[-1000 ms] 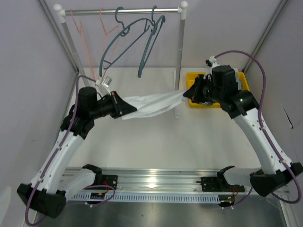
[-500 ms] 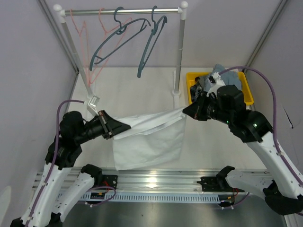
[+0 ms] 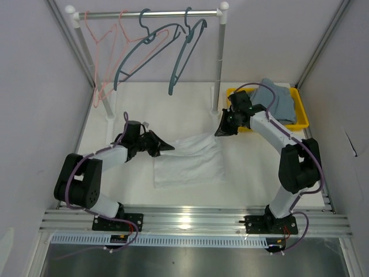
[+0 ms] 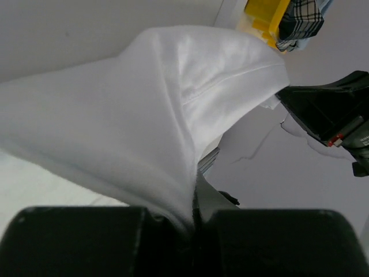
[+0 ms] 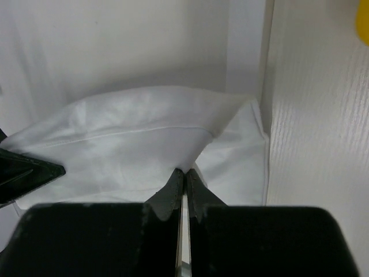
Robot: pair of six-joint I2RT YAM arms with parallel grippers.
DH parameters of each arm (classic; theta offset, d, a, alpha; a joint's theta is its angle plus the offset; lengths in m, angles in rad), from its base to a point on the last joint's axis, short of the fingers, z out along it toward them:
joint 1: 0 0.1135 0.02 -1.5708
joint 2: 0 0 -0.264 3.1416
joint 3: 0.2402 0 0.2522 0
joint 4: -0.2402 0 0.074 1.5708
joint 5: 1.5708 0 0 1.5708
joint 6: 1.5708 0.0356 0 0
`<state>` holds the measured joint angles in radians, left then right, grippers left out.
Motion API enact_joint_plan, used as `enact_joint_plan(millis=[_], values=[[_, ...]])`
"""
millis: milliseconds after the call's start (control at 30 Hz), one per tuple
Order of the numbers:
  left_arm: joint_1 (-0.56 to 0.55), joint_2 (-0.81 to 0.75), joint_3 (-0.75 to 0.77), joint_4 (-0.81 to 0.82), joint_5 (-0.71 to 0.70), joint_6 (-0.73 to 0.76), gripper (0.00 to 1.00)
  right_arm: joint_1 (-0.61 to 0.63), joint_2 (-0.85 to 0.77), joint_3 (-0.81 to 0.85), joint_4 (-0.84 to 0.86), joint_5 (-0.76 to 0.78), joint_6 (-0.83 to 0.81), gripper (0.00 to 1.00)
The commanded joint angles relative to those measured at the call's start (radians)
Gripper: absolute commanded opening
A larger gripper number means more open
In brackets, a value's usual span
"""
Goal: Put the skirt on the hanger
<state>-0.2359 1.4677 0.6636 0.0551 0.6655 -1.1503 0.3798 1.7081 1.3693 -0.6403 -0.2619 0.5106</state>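
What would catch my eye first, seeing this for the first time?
A white skirt sprawls on the table, its top edge pinched at either end by the left hand and the right hand. Behind it, pink and teal hangers dangle from a metal rail, all bare.

The white fabric skirt (image 3: 193, 164) is plain. The teal curved plastic hangers (image 3: 173, 83) hang beside pink thin wire hangers (image 3: 99, 95). The yellow rectangular plastic bin (image 3: 300, 112) holds grey-blue folded cloth (image 3: 275, 99) and black-and-white checked cloth (image 4: 300, 17).
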Motion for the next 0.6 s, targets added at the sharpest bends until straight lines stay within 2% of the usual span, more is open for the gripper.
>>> enact_joint_plan(millis=[0, 133, 300, 400, 567], values=[[0.017, 0.034, 0.034, 0.174, 0.115, 0.009, 0.03, -0.009, 0.004, 0.047, 0.060, -0.054, -0.032, 0.00], [0.020, -0.001, 0.027, 0.060, 0.100, 0.102, 0.11, -0.010, -0.066, -0.051, 0.071, -0.046, -0.034, 0.00], [0.026, -0.089, -0.103, -0.061, 0.062, 0.213, 0.21, -0.004, -0.227, -0.354, 0.161, -0.060, 0.015, 0.00], [0.027, -0.107, -0.137, -0.133, 0.040, 0.268, 0.23, -0.001, -0.304, -0.497, 0.189, -0.062, 0.035, 0.00], [0.027, -0.100, -0.194, -0.121, 0.029, 0.300, 0.25, -0.010, -0.332, -0.608, 0.211, -0.037, 0.028, 0.00]])
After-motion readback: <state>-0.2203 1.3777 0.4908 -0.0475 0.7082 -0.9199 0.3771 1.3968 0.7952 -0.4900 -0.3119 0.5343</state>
